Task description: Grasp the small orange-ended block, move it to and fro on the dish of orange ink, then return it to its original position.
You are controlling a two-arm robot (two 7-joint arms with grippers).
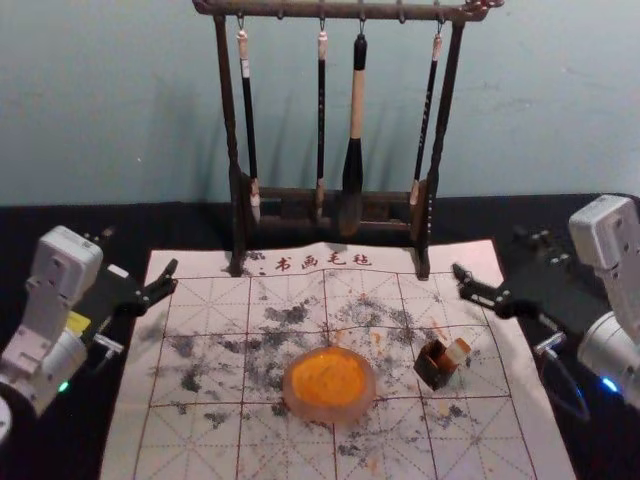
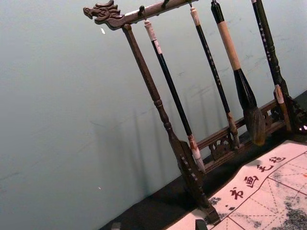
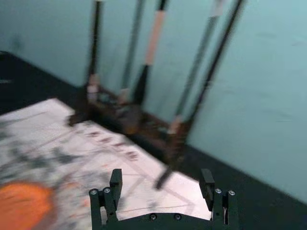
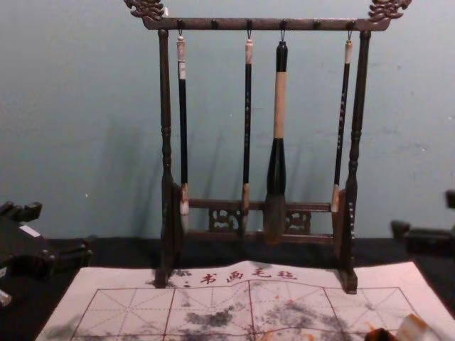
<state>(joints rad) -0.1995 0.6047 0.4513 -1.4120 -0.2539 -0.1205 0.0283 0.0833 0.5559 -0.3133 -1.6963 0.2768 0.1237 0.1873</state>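
In the head view my left gripper [image 1: 138, 258] is open at the mat's left edge, and my right gripper [image 1: 493, 256] is open by its right edge. Both are empty and apart from the block. The left wrist view catches the tips of my left gripper [image 2: 158, 225]; the right wrist view shows my right gripper [image 3: 161, 178] spread wide. The small light block with orange on it [image 1: 457, 352] leans at a small dark holder [image 1: 434, 366], right of the dish of orange ink [image 1: 330, 386]. Low in the chest view are the block [image 4: 412, 329] and holder [image 4: 381, 334].
A dark wooden rack [image 1: 237, 200] with several hanging brushes, including a thick one [image 1: 354, 150], stands at the mat's back edge before the wall. The white gridded mat [image 1: 200, 440], stained with ink, lies on a black table [image 1: 30, 225].
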